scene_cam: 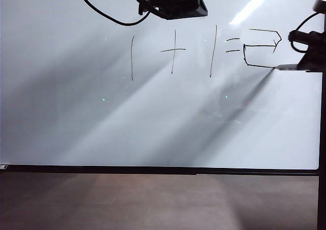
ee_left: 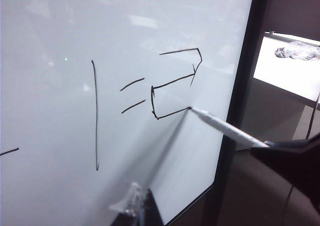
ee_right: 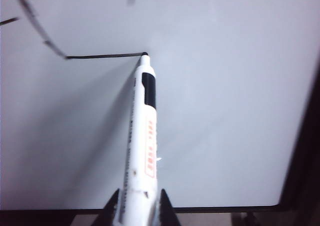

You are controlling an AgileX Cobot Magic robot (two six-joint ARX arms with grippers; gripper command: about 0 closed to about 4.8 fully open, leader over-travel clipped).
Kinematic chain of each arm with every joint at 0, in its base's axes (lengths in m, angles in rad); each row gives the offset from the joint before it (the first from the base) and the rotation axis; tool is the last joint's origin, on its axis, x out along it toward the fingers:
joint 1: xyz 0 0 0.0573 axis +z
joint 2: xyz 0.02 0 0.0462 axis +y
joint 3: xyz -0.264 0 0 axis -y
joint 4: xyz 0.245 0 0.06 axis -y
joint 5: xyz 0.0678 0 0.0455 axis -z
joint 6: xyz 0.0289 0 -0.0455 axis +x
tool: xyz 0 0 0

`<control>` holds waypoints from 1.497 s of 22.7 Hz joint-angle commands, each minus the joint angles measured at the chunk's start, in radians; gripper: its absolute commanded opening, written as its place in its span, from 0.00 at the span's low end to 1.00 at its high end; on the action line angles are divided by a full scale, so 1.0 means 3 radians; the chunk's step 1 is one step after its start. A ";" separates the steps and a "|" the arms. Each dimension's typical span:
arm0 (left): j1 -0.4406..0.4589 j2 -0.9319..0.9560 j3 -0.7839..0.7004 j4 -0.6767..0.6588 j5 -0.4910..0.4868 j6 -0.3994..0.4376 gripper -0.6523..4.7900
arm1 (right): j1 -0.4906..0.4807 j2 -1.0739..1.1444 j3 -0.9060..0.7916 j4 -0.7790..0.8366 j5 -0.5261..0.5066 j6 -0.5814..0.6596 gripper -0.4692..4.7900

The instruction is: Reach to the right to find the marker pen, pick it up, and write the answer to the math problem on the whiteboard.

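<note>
The right gripper (ee_right: 140, 206) clamps the pen (ee_right: 142, 136), whose long axis runs from the jaws to its tip at the end of the 2's (scene_cam: 261, 49) bottom stroke. The left gripper is empty.

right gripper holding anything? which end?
Yes: right gripper is shut on the pen by its rear end, tip on the whiteboard. Left gripper is empty.
</note>
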 commanded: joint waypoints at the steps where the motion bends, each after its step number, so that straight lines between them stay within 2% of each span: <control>1: -0.0008 -0.0013 0.0013 0.0042 0.0011 0.0014 0.11 | -0.0071 -0.0079 0.0009 0.0062 0.0125 0.0015 0.08; 16: -0.0008 -0.0013 0.0013 0.0037 0.0011 0.0013 0.11 | -0.0071 -0.0422 -0.0132 -0.0150 -0.0092 0.0064 0.08; 34: -0.0008 -0.0013 0.0013 0.0042 0.0013 0.0013 0.11 | -0.0071 -0.1925 -0.0614 -0.1031 -0.0108 0.0081 0.08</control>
